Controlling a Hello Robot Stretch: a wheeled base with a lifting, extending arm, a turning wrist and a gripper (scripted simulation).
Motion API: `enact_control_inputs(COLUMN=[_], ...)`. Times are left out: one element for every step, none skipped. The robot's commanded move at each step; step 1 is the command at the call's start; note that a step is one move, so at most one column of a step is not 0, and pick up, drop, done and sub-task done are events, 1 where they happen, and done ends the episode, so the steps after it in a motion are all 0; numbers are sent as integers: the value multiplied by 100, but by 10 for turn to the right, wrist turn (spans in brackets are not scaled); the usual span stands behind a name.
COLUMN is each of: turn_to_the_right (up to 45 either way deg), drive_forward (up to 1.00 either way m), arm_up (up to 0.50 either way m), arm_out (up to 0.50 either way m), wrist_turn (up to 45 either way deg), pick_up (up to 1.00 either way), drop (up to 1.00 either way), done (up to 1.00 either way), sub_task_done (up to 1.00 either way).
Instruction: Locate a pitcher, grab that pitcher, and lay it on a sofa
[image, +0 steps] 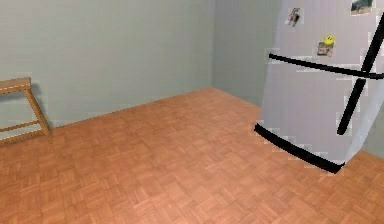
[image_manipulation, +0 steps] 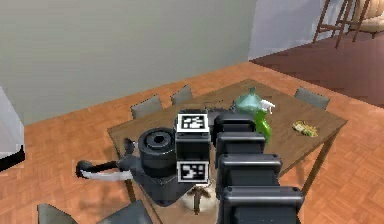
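Arm side view: our hand (image_manipulation: 95, 170) hangs past the table's (image_manipulation: 300, 146) nine o'clock edge over bare floor, holding nothing. The green vessel (image_manipulation: 258, 112) stands on the table, at two o'clock from it.

The dark arm (image_manipulation: 250, 185) carries two black-marked white squares (image_manipulation: 192, 123).
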Motion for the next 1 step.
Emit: enact_control_inputs(turn_to_the_right=[0], drive_forward=[0], arm_up=[0], arm_out=[0], wrist_turn=[450], pick_up=[0], drop=[0], done=[0], sub_task_done=[0])
